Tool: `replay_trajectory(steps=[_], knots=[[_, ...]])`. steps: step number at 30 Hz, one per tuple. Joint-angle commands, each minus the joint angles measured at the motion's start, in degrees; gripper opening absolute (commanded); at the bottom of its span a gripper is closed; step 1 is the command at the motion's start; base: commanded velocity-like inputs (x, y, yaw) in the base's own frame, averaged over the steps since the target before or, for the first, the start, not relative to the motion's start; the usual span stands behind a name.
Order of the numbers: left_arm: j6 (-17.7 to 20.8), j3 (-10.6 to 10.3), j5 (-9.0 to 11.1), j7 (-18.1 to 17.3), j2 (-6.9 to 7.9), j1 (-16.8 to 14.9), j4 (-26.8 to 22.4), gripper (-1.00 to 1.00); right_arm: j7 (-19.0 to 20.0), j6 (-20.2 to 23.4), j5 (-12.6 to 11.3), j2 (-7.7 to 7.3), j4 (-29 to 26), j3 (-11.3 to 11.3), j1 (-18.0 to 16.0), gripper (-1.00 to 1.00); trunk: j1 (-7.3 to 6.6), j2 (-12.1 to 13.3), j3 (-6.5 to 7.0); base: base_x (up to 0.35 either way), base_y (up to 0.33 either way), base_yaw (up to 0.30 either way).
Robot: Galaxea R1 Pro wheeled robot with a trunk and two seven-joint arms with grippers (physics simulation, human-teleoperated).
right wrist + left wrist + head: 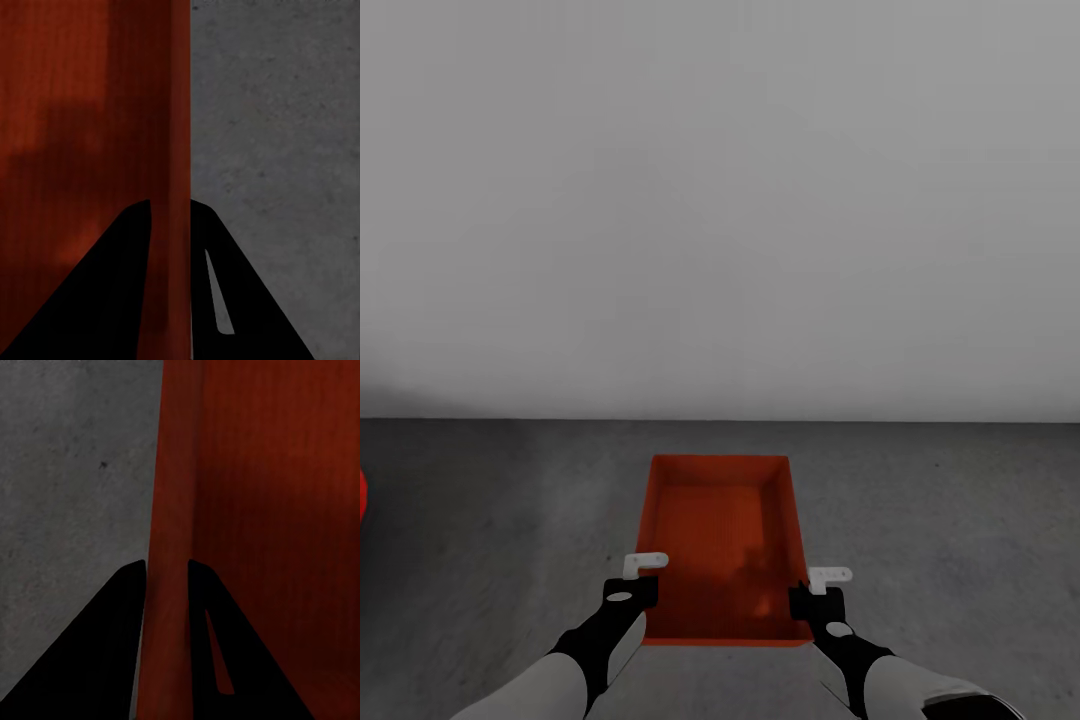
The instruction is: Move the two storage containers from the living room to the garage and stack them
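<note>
One open-topped red-orange storage container is straight ahead of me, over the dark grey concrete floor of the garage. My left gripper is shut on its left side wall, one finger inside and one outside. On the opposite wall, my right gripper is shut the same way. The left wrist view has the left gripper astride the wall, and the right wrist view the right gripper. The box is empty. I cannot tell whether it touches the floor.
A plain white wall rises a short way beyond the container. A sliver of something red shows at the far left edge. Bare concrete spreads to both sides of the box.
</note>
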Motion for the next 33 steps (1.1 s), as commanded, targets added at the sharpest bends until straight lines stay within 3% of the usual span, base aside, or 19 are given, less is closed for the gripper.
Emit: replay_trajectory(steps=[1, 14, 33], knots=[[-1.85, 3.29, 0.46, 0.85, 0.03, -0.05, -0.30, -1.00, 0.34, 0.07, 0.73, 0.05, 0.04, -3.21, 0.02, -1.00, 0.00, -0.04, -0.05, 0.000, 0.000, 0.000], [-1.85, 3.29, 0.46, 0.84, 0.01, -0.05, -0.30, -1.00, 0.34, 0.07, 0.65, 0.01, 0.04, -3.29, 0.02, -1.00, 0.00, -0.04, -0.05, 0.000, 0.000, 0.135], [-1.85, 3.29, 0.46, 0.86, 0.01, -0.05, -0.30, -1.00, 0.34, 0.03, 0.73, -0.01, 0.04, -3.24, 0.02, -1.00, 0.00, -0.04, -0.05, 0.000, 0.000, 0.009]])
